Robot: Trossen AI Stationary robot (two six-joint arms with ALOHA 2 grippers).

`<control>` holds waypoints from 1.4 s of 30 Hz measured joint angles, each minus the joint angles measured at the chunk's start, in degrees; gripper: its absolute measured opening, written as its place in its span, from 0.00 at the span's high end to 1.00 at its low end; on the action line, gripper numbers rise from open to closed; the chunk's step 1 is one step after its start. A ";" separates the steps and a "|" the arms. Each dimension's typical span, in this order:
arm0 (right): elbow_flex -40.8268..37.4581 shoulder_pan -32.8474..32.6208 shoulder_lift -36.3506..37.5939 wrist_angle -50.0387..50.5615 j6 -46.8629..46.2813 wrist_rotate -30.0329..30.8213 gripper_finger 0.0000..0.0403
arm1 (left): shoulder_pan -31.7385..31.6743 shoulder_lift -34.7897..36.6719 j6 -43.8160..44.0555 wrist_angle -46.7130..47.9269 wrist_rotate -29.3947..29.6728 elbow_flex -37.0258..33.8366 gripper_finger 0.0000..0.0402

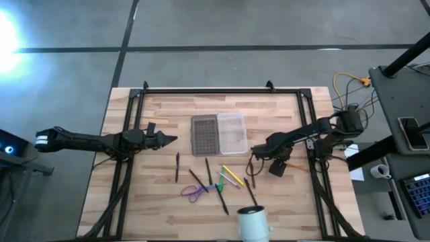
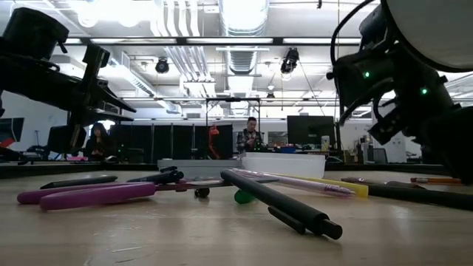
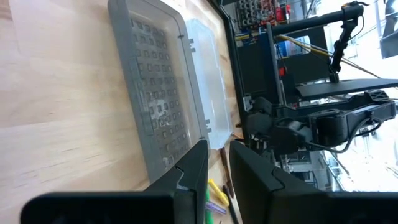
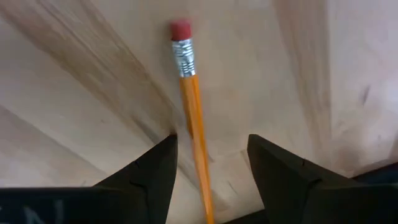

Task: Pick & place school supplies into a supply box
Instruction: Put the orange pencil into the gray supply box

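No writing or brand can be read on anything here. The supply box [image 1: 220, 133] lies open at the centre of the wooden surface [image 1: 154, 202], grey mesh half on the left, clear half on the right. Below it in the high view the school supplies are scattered: purple scissors [image 1: 193, 192], a yellow marker [image 1: 232, 176], and dark pens [image 1: 177, 167]. A white cup [image 1: 252, 224] stands at the bottom edge, just past the pens. The left hand [image 1: 171, 139] hovers left of the box, fingers close together, gripping nothing. The right hand [image 4: 208, 163] is spread apart over an orange pencil [image 4: 194, 112] with a red eraser, lying between its fingers. People stand in the room beyond.
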State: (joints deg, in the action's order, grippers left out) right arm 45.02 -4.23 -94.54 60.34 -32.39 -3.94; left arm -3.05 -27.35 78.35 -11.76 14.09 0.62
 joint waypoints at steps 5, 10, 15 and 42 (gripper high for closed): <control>-0.80 -0.05 -1.14 -0.66 0.59 -0.69 0.58 | 0.00 0.00 0.00 0.23 0.00 0.00 0.87; -1.20 -0.13 -0.67 -1.80 0.90 0.26 0.72 | 0.00 -0.02 0.00 0.23 0.00 0.00 0.87; -1.39 -0.20 -0.22 -2.85 -0.43 -0.34 0.94 | 0.00 0.00 0.00 0.22 0.00 0.03 0.87; -0.57 18.56 24.11 -39.99 -33.74 1.31 0.98 | 0.01 -0.35 0.00 0.34 0.02 0.03 0.87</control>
State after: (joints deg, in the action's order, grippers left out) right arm 44.45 14.34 -70.43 20.35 -66.12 -2.63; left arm -3.04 -27.70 78.35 -11.42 14.11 0.64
